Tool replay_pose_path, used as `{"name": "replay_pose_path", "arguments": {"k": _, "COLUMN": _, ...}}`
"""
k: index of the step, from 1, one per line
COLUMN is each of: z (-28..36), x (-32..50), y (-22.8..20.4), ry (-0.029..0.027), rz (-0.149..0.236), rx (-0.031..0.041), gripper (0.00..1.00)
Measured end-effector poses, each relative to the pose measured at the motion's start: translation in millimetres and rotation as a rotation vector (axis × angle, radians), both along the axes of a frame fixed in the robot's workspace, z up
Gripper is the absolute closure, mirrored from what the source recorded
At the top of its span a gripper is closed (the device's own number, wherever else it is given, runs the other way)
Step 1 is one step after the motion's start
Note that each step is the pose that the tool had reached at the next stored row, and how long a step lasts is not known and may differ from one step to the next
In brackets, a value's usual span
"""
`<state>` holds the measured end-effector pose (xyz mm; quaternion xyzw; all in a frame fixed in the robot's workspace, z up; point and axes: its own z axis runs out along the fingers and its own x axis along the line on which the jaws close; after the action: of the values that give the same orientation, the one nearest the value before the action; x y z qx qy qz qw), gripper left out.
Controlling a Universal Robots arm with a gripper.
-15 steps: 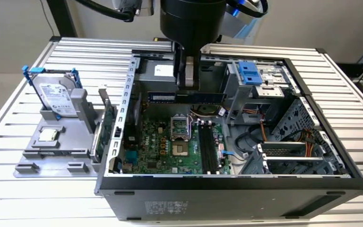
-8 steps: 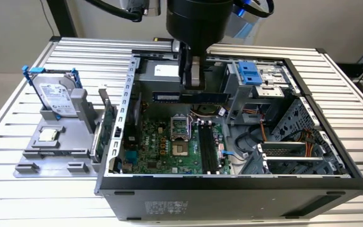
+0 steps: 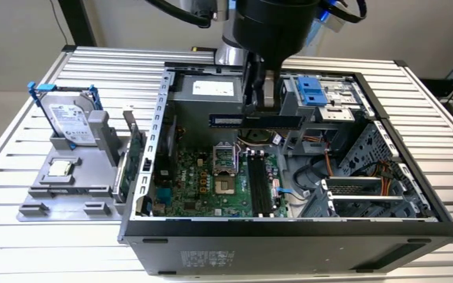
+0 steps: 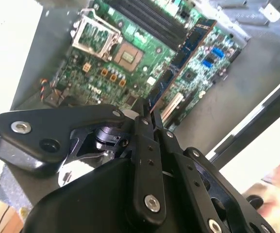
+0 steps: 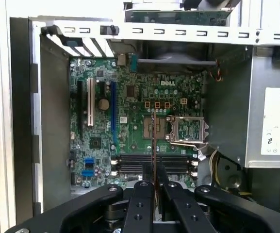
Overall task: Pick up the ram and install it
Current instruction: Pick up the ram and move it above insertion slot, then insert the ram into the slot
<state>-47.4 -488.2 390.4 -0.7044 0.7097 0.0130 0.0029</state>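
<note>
1. An open computer case (image 3: 289, 227) lies on a slatted metal tabletop (image 3: 22, 247). Inside it are a green motherboard (image 3: 203, 183), a grey power supply (image 3: 203, 88) and a drive cage with a blue clip (image 3: 311, 91).
2. In the exterior view, loose cables (image 3: 258, 138) bunch just under the ram. They sit between it and the board's black slots (image 3: 262, 186).
3. Outside the case, on the exterior view's left, a grey holder (image 3: 65, 193) carries a hard drive (image 3: 69, 121), a small square chip (image 3: 59, 168) and an upright green card (image 3: 134, 153).
4. The jaws on the arm (image 3: 273, 29) are closed tight on the ram (image 3: 235, 120), pinching its flat sides near the middle. The ram hangs level above the board, clear of the slots.
5. In the first wrist view the ram (image 4: 188, 46) (image 5: 153, 145) shows edge-on. It reaches out from the jaws over the processor socket (image 5: 147, 130).
6. Count: one ram, one hard drive, one chip, one green card, one arm.
</note>
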Motion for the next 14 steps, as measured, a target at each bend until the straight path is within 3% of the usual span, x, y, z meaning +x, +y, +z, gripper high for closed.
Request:
{"name": "replay_pose_path", "arguments": {"k": 6, "z": -1.1, "x": 20.7, "y": 1.2, "ry": 0.0001, "rz": -0.010, "rx": -0.0001, "gripper": 1.00}}
{"name": "replay_pose_path", "arguments": {"k": 14, "z": -2.9, "x": 34.8, "y": 1.7, "ry": 0.0000, "rz": -0.049, "rx": -0.0006, "gripper": 1.00}}
